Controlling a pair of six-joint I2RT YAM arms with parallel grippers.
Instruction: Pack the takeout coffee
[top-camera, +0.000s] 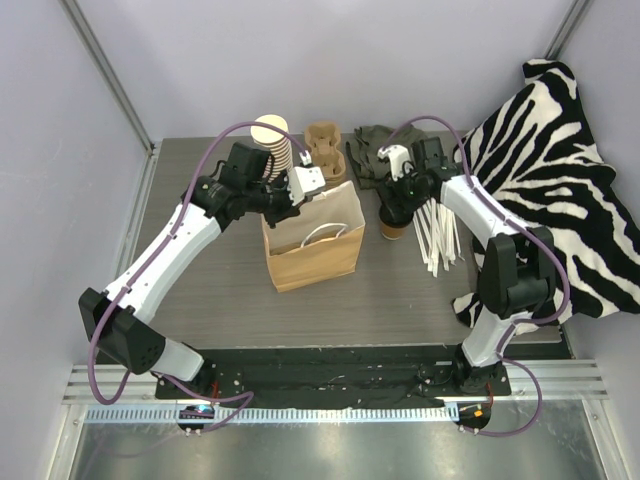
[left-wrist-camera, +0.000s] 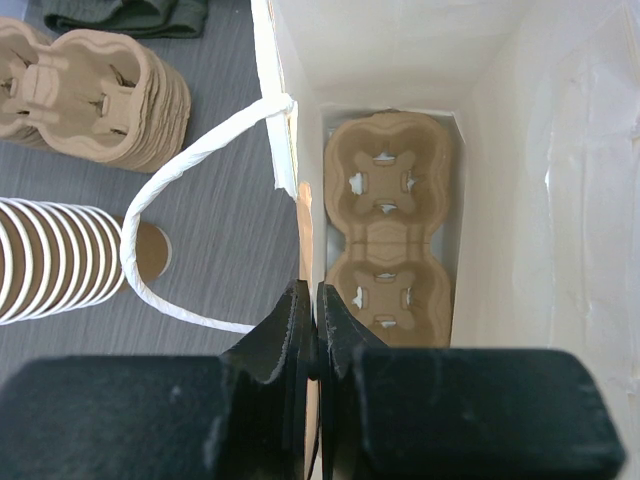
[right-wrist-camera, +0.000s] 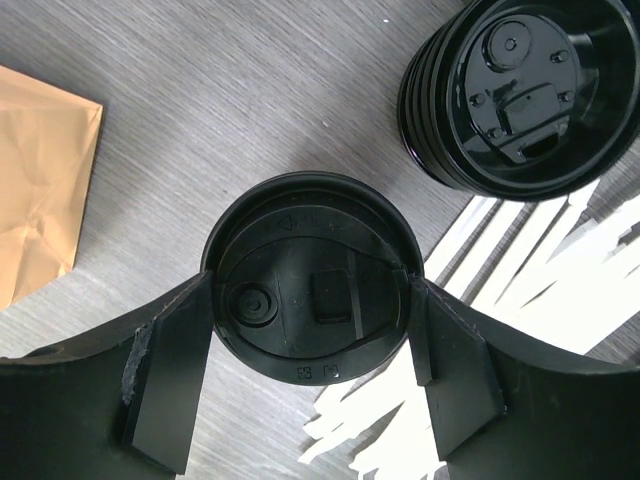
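The takeout coffee (top-camera: 393, 229), a brown paper cup with a black lid (right-wrist-camera: 300, 240), stands on the table right of the brown paper bag (top-camera: 318, 258). My right gripper (right-wrist-camera: 312, 290) reaches down over it, with a finger pressed against each side of the lid rim. My left gripper (left-wrist-camera: 308, 295) is shut on the bag's upper left wall (left-wrist-camera: 284, 130) and holds the bag open. A cardboard cup carrier (left-wrist-camera: 388, 235) lies flat in the bottom of the bag. In the top view the left gripper (top-camera: 300, 187) is at the bag's back left rim.
A stack of lidless cups (top-camera: 272, 140) and a stack of carriers (top-camera: 323, 146) stand behind the bag. A stack of loose black lids (right-wrist-camera: 520, 90) sits close to the cup. White sticks (top-camera: 438, 235), a dark cloth (top-camera: 372, 150) and a zebra cloth (top-camera: 560, 180) lie to the right.
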